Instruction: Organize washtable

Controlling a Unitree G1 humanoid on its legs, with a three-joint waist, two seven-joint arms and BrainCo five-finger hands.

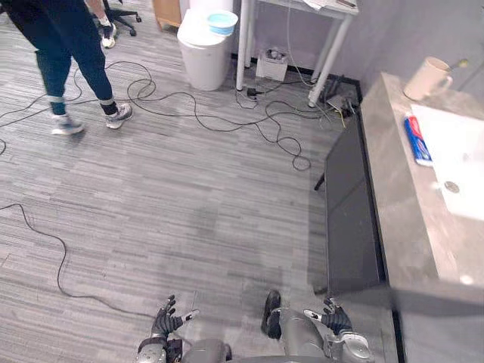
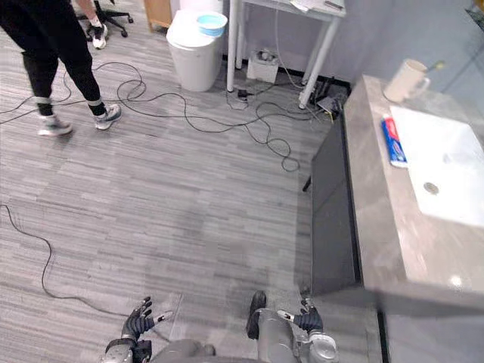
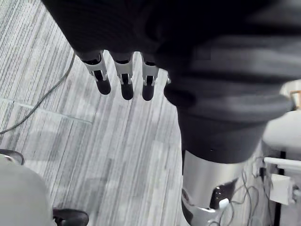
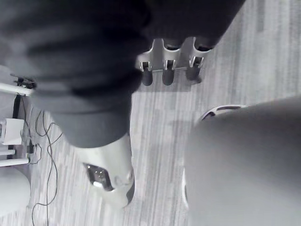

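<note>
A: Working from the left, what is showing?
B: A person in dark trousers (image 1: 68,45) is striding at far left. A white toilet is carrying a pale blue round bowl (image 1: 221,22).

A: Hands?
B: The left hand (image 1: 166,324) is hanging low, fingers straight and loosely spread, gripping nothing. The right hand (image 1: 335,321) is doing the same.

A: The work?
B: It is lying on the grey matte stone-look washtable (image 1: 401,212), well apart from both hands. A flat red, blue and white toothpaste tube (image 1: 417,141) is lying along the glossy white sink basin (image 1: 465,162), with a cream ceramic mug (image 1: 428,79) beyond. My judgement: step close before reaching, and pinch the soft tube by its sides.

Grey striped floor (image 1: 189,219) strewn with cables (image 1: 227,128), white table (image 1: 243,41) by wall (image 1: 393,30).
</note>
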